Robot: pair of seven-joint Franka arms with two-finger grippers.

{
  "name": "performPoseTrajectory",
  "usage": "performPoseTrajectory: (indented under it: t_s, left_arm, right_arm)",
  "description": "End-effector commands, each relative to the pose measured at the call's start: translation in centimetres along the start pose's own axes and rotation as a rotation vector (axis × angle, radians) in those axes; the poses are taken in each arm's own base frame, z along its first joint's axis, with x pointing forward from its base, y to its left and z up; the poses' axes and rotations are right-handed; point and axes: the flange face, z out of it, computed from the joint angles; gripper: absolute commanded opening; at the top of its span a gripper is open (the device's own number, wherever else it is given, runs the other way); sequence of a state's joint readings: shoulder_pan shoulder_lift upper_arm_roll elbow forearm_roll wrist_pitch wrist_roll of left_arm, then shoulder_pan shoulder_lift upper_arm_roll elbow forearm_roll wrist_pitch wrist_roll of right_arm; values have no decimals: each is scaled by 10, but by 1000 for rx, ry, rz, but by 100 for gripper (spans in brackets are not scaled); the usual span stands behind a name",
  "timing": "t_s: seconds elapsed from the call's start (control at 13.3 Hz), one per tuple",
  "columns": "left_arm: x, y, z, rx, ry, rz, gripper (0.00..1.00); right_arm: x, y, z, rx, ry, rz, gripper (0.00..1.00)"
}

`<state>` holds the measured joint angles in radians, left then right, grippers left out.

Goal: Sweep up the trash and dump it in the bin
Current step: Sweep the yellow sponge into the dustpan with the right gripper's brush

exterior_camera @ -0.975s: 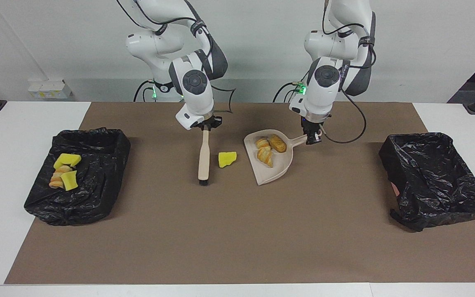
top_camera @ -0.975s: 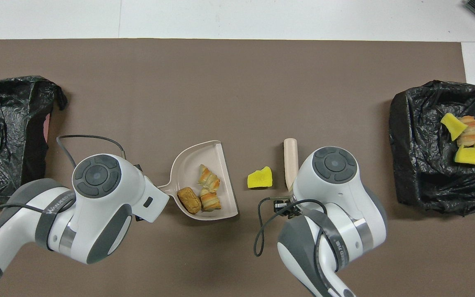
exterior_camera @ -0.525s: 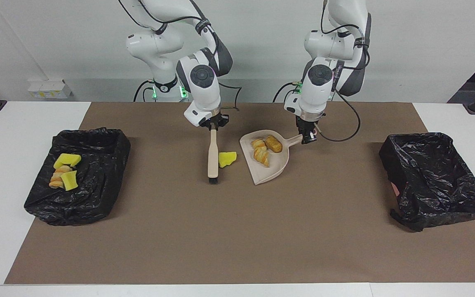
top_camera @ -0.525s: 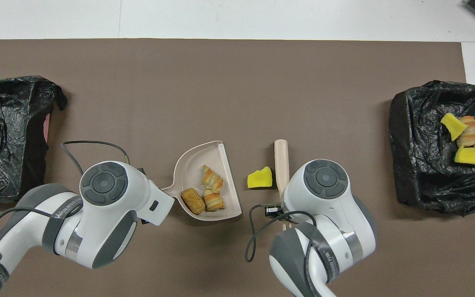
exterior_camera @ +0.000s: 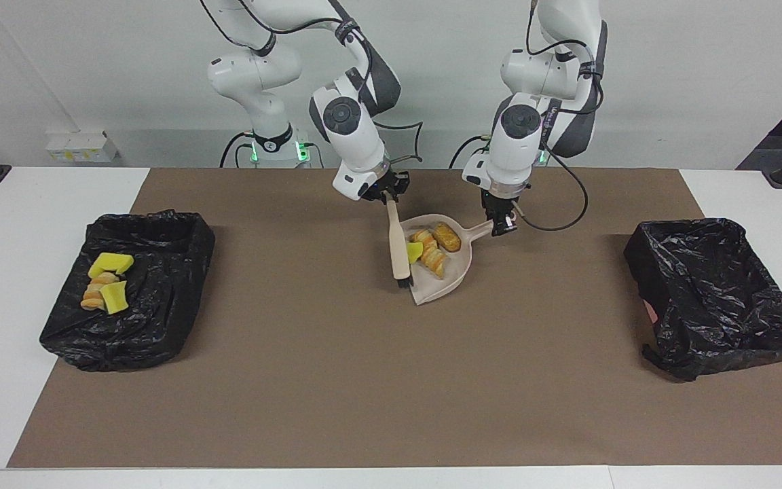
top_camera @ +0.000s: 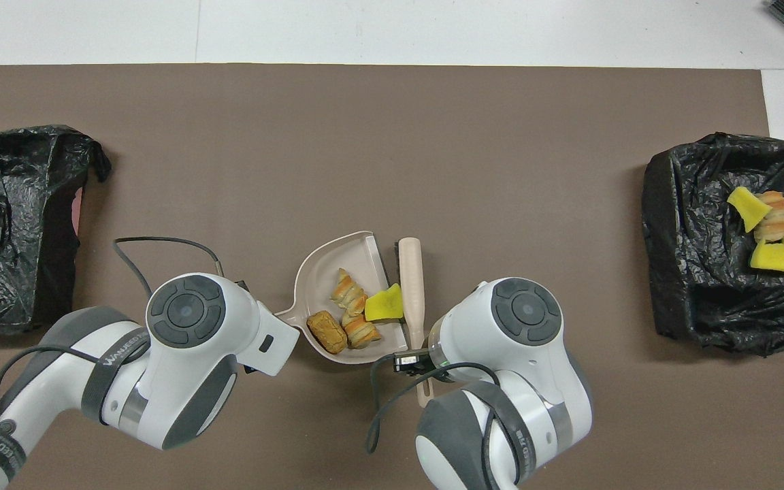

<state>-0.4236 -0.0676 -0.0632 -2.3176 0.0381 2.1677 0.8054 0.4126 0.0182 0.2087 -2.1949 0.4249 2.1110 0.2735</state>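
Observation:
A beige dustpan [exterior_camera: 447,280] [top_camera: 327,262] lies on the brown mat in the middle of the table. My left gripper [exterior_camera: 501,225] is shut on its handle. The trash in the pan is two croissant pieces [exterior_camera: 434,258] [top_camera: 347,294], a brown bread piece [exterior_camera: 447,237] [top_camera: 327,331] and a yellow sponge chunk [exterior_camera: 414,252] [top_camera: 384,304] just inside the lip. My right gripper [exterior_camera: 387,195] is shut on the handle of the beige brush [exterior_camera: 399,248] [top_camera: 411,286], whose head rests against the pan's open edge.
A black-lined bin [exterior_camera: 160,224] [top_camera: 691,299] at the right arm's end holds yellow sponge chunks [exterior_camera: 111,263] and a croissant piece. A second black-lined bin [exterior_camera: 710,292] [top_camera: 11,224] stands at the left arm's end.
My right gripper has swept the brush toward the dustpan, pushing the yellow sponge chunk off the mat and into the pan. My left gripper has shifted the pan slightly toward the brush.

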Motion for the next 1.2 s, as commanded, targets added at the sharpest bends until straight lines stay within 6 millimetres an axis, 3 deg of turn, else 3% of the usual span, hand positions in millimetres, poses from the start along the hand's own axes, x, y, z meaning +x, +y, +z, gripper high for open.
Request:
performPoseTrajectory:
  t_s: [0.0,0.15,0.22,0.45,0.6,0.67,0.97,1.12]
  left_arm:
    - [-22,-15,-3,-1,37,-107,0]
    - [-40,-29,-8,-17,58,-174,0]
    - [-46,-33,-9,-27,76,-203,0]
    - [-46,-33,-9,-59,112,-241,0]
    - [-59,-41,-13,-64,135,-287,0]
    - [-66,-43,-26,-52,159,-305,0]
    - [-130,-75,-79,-84,158,-515,0]
    - [-153,-90,-108,-108,152,-612,0]
  right_arm:
    - [10,20,-11,11,-39,-25,0]
    - [22,51,-41,-54,-62,-11,0]
    - [23,55,-53,-76,-81,-11,0]
    - [20,55,-55,-87,-82,-4,0]
    - [13,43,-53,-107,-68,-2,0]
    - [4,27,-47,-134,-59,19,0]
    - [-37,-17,-30,-157,8,79,0]
    - [-59,-56,-1,-167,50,125,0]
